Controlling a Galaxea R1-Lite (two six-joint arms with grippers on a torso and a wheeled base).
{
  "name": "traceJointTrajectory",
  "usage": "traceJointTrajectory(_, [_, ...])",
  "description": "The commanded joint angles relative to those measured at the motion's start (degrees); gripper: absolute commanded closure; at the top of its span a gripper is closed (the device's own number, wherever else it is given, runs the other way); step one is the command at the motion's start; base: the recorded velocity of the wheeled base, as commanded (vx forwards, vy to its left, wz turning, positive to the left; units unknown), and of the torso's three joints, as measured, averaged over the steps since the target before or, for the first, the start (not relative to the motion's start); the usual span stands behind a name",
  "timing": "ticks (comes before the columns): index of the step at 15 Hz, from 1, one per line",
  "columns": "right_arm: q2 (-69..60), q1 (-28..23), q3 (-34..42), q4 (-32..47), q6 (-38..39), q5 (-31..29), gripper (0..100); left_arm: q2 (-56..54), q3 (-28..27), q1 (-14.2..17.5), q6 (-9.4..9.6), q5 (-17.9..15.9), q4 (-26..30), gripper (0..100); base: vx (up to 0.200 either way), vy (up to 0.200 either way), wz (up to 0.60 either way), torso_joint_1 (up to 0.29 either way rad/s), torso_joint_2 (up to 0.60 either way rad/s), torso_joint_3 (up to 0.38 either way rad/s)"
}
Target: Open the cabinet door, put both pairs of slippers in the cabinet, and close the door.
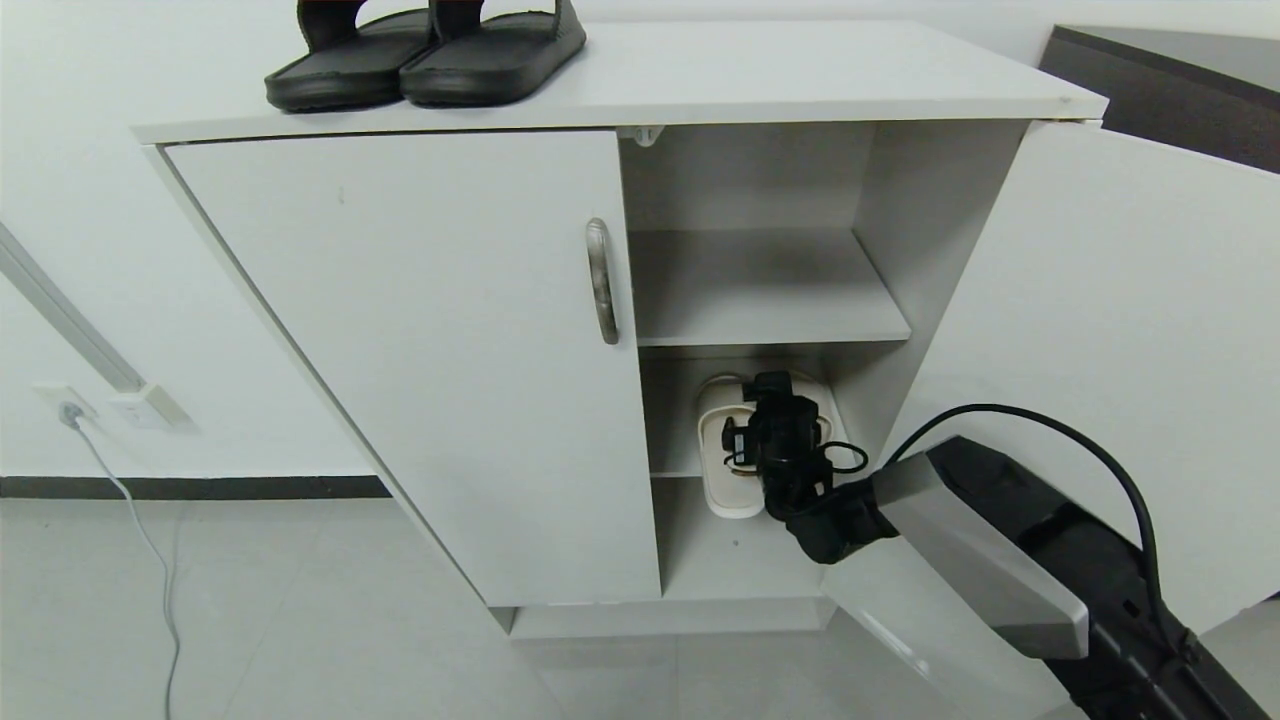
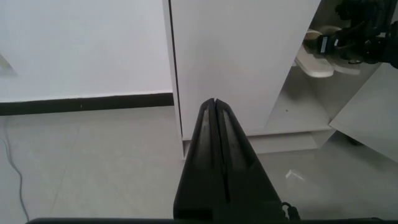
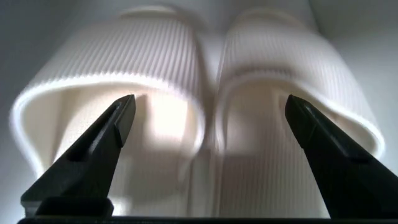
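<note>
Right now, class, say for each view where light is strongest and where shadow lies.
Head view: bright cabinet top, shaded lower shelf around the white slippers. Right wrist view: slippers glow, jaws of the right gripper dark against them. Left wrist view: evenly lit floor, dark left gripper.

Room brightly and evenly lit, cabinet (image 1: 400, 350) interior dimmed beyond the right gripper (image 3: 206, 109), white slippers (image 3: 155, 56) washed pale with glare ahead of its fingertips (image 3: 121, 115), soft shadow cast beneath the shelf (image 1: 770, 300).
</note>
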Motion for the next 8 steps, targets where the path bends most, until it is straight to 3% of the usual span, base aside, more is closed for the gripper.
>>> traceJointTrajectory(1, [-3.3,0.5,4.3,-1.8,-0.1,0.0,0,0.1,0.0,0.1,0.00,0.0,0.0,100,0.000,0.000,0.00,0.000,0.00,0.000])
traceJointTrajectory(2, [-3.9,0.7,5.6,-2.9,-0.1,-0.1,0,0.1,0.0,0.1,0.00,0.0,0.0,100,0.000,0.000,0.00,0.000,0.00,0.000])
traceJointTrajectory(5, [-11.3,2.7,19.3,-10.2,-0.2,-0.1,0,0.1,0.0,0.0,0.00,0.0,0.0,100,0.000,0.000,0.00,0.000,0.00,0.000])
traceJointTrajectory(8, [-20.9,6.0,36.8,-18.0,-0.2,0.0,0,0.1,0.0,0.1,0.00,0.0,0.0,100,0.000,0.000,0.00,0.000,0.00,0.000])
